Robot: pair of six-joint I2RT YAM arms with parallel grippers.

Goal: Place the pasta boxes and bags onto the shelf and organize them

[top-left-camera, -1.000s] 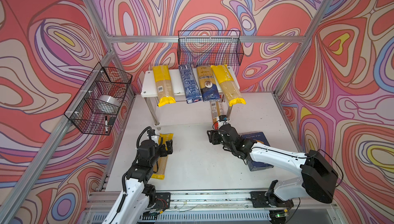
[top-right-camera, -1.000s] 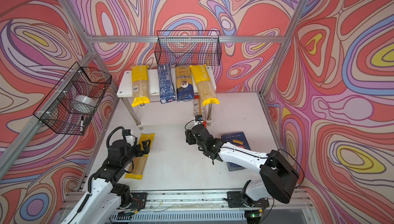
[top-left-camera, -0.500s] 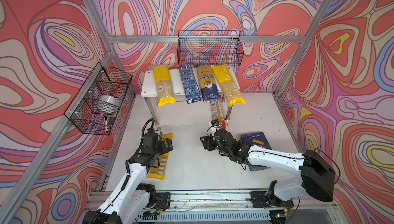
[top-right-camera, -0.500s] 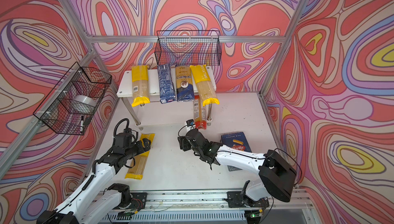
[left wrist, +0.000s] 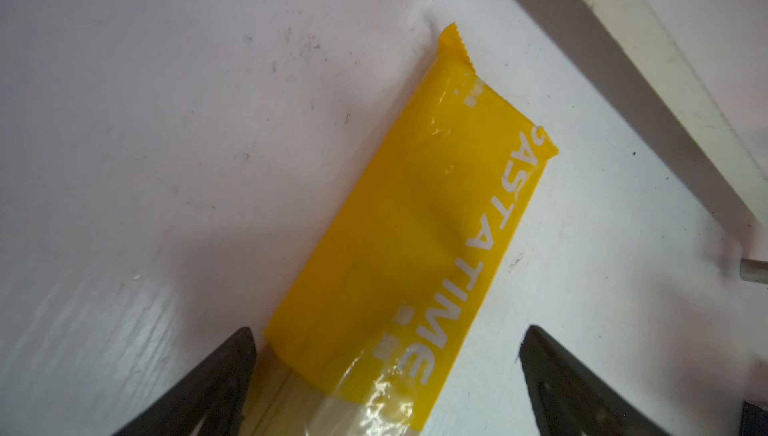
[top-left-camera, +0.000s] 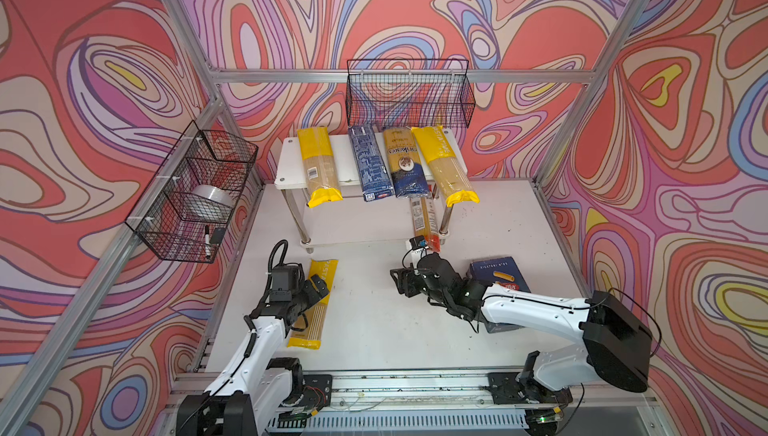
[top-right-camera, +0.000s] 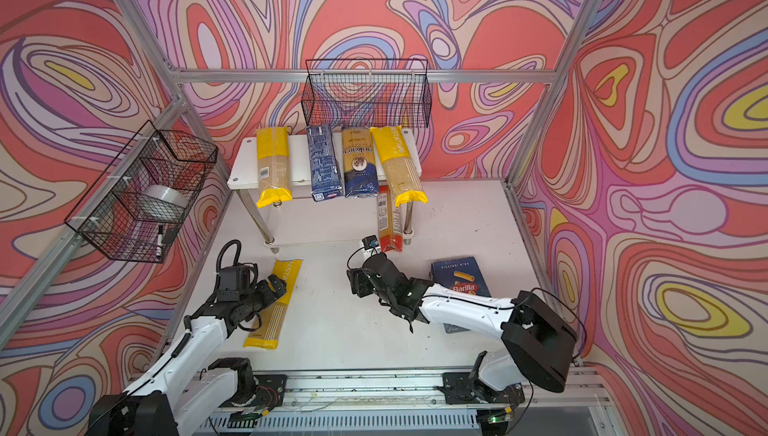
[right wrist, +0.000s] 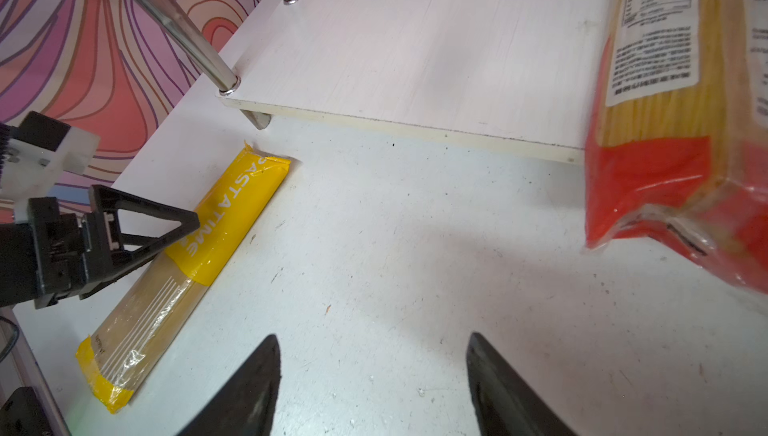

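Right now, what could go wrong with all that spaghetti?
The red-ended packet pokes out over the front edge of the lower tier, close to the open right gripper; a nudge might pull it off. The open left gripper straddles the loose yellow packet nearer one end, so it may droop when lifted.

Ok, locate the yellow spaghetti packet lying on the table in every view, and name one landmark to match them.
Top view: yellow packet lies lower left of centre.
Top view: yellow packet in the same spot, lower left of centre.
Left wrist: packet fills the centre, diagonal.
Right wrist: packet on the left side, diagonal.
Landmark: the shelf's lower board, just beyond the packet's lettered end.
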